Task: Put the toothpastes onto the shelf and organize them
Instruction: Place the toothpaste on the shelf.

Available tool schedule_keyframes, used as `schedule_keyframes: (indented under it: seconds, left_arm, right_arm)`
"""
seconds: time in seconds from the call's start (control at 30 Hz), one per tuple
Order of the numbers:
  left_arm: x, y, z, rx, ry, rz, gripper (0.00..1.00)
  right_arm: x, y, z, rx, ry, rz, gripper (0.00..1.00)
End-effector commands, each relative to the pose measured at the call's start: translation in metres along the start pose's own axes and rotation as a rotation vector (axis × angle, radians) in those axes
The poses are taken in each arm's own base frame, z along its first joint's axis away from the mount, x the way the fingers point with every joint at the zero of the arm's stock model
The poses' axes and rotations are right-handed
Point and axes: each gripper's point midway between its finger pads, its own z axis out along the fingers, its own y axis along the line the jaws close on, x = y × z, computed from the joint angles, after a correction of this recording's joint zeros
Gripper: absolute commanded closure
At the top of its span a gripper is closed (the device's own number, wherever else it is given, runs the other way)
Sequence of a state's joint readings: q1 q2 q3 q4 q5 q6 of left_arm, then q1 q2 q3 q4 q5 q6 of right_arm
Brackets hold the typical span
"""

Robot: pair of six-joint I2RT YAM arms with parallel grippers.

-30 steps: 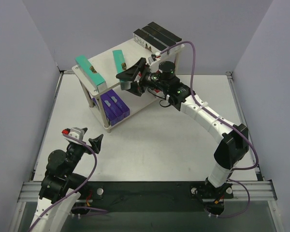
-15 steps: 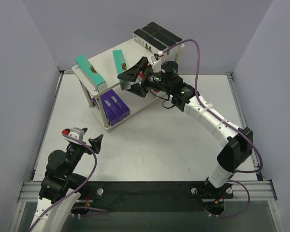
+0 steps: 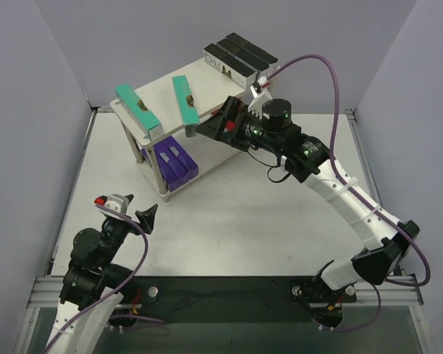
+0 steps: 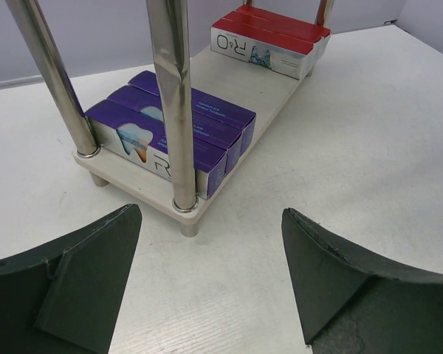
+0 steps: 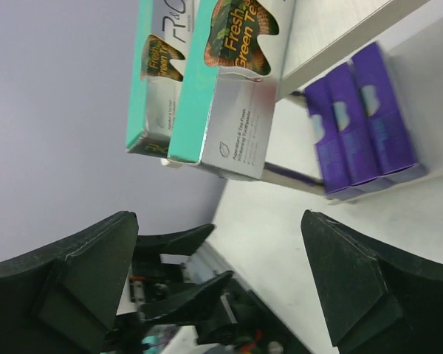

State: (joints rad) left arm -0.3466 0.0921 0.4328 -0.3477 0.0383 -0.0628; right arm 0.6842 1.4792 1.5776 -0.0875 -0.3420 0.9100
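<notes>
We find the left gripper (image 3: pixel 135 209) at the near left of the white table (image 3: pixel 266 214), raised above the surface. Its jaws stand wide with nothing between them, and the left wrist view (image 4: pixel 218 273) confirms this. It is well apart from the shelf (image 3: pixel 159 92).

The shelf stands on the table beyond, set at an angle. On the lower board, three purple cartons (image 4: pixel 170 133) lie side by side, touching, at the end nearest the left arm. Red cartons (image 4: pixel 269 37) lie at the opposite end of that board. We cannot tell their number.

The right gripper (image 3: pixel 213 127) is at the front edge of the upper board, just beside the near end of one teal carton (image 3: pixel 185 99). In the right wrist view (image 5: pixel 214 273) the jaws are spread wide and hold nothing. The carton's printed end (image 5: pixel 229 74) lies ahead of the fingertips, apart from them.

A second teal carton (image 3: pixel 138 109) lies on the same board toward its left end, apart from the first. Both teal ends project slightly past the board's front edge.

Farthest back, a row of black cartons (image 3: pixel 240 55) lies side by side at the right end of the upper board, a white printed side facing left.
</notes>
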Motion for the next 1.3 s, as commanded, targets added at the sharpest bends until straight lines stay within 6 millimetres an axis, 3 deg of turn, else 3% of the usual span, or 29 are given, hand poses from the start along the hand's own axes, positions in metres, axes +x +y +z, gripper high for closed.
schedule_keyframes:
  seconds: [0.0, 0.03, 0.1, 0.23, 0.4, 0.6, 0.97, 1.27]
  left_arm:
    - [-0.015, -0.002, 0.000, 0.012, -0.045, 0.013, 0.12]
    - [-0.015, -0.002, 0.000, 0.015, -0.045, 0.013, 0.12]
    - [-0.014, -0.003, 0.000, 0.016, -0.040, 0.014, 0.12]
    - [-0.013, -0.004, 0.001, 0.024, -0.035, 0.014, 0.12]
    - [-0.013, -0.004, 0.001, 0.024, -0.033, 0.014, 0.12]
    - [-0.013, -0.003, 0.001, 0.020, -0.034, 0.015, 0.12]
    - [-0.013, -0.002, 0.000, 0.014, -0.032, 0.014, 0.12]
    - [-0.012, -0.002, 0.001, 0.011, -0.029, 0.014, 0.12]
  right_arm:
    - [-0.018, 0.000, -0.032, 0.134, -0.125, -0.300, 0.00]
    - [-0.016, 0.009, -0.035, 0.133, -0.136, -0.355, 0.00]
    - [-0.025, 0.003, -0.038, 0.219, -0.193, -0.475, 0.00]
    - [-0.031, 0.015, -0.038, 0.291, -0.259, -0.633, 0.01]
    - [-0.025, 0.033, -0.015, 0.292, -0.265, -0.773, 0.07]
    - [-0.024, 0.053, 0.010, 0.283, -0.283, -0.819, 0.13]
    - [-0.025, 0.037, 0.046, 0.362, -0.289, -0.859, 0.28]
    - [-0.035, 0.023, 0.058, 0.362, -0.295, -0.842, 0.45]
